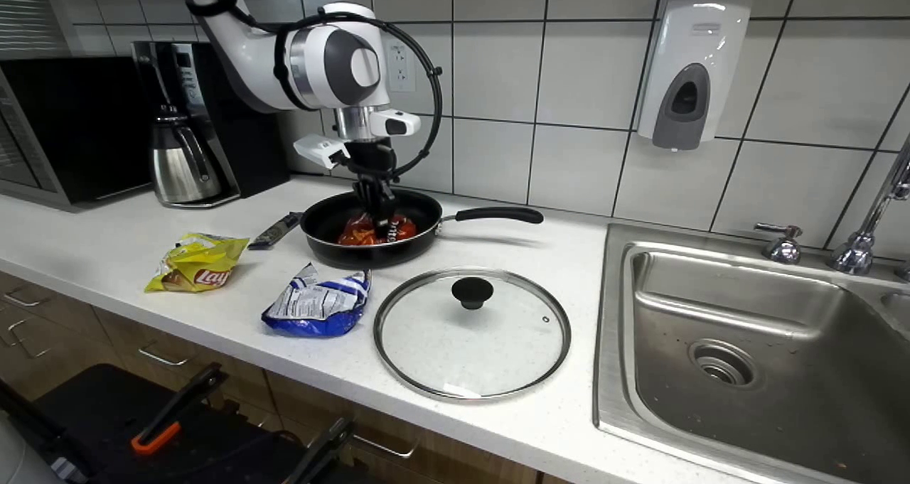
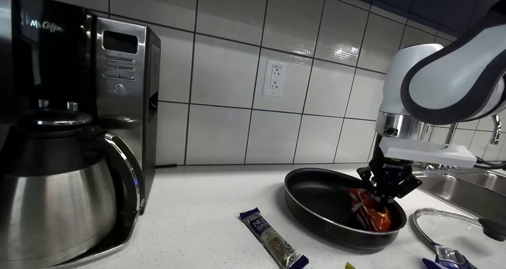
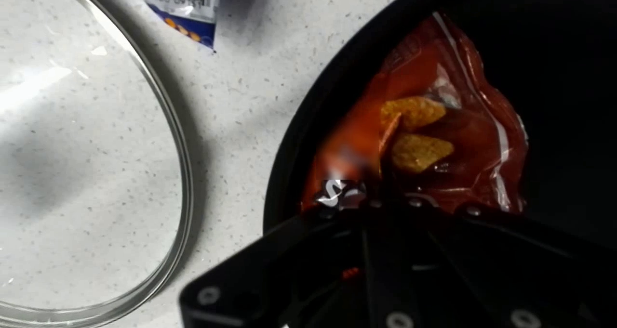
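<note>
- We see the end effector [image 2: 383, 200] clenched on the red chip bag [image 2: 371, 215]; the folds hide the exact pinch from us.
- The bag sits inside the black pan [image 1: 370, 256]; in the wrist view, part of it is blurred and we read only a scrap of white lettering.
- The glass lid [image 1: 462, 342] lies near the pan on the surface [image 1: 92, 242]; the wrist view crops it at the left.
- We get only one end of the blue bag [image 1: 316, 306] in the wrist view.
- The nut bar [image 2: 272, 237] lies beside the pan, its tip clipped in an exterior view.
- We read the crumpled yellow bag [image 1: 199, 264] only in part.
</note>
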Controlling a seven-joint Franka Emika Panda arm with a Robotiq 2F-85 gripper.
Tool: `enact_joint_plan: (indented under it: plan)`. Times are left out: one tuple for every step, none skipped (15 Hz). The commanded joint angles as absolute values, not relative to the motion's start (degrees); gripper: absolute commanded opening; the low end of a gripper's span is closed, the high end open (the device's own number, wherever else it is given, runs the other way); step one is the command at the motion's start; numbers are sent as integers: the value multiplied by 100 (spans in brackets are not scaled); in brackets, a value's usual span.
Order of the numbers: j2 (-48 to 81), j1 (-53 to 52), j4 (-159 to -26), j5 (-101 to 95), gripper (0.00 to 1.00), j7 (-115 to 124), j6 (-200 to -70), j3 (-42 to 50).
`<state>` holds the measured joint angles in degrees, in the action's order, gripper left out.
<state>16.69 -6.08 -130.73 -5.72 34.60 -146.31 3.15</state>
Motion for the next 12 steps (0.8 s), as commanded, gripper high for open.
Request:
enact_joint_plan:
  plan:
    - [1616,-630,-12997,-628,26,3335,-14312,417]
    - [1600,-641,-13008,-661,27,3350,-14300,434]
    - [1580,-642,-13021,-668,32,3353,-14279,441]
    - [1564,-644,-13031,-678,40,3355,-14265,446]
    - [1544,-646,-13040,-680,47,3356,-14259,449]
    - [1530,-648,-13045,-679,55,3357,-14251,448]
    - [1506,-648,-13057,-672,62,3352,-14246,443]
    - [1484,-653,-13070,-685,70,3360,-14247,445]
    - [1468,-655,-13082,-696,77,3363,-14259,448]
    - [1433,-659,-13097,-702,85,3367,-14272,448]
    - [1395,-661,-13124,-710,92,3382,-14305,451]
    - [1358,-650,-13138,-695,99,3369,-14312,446]
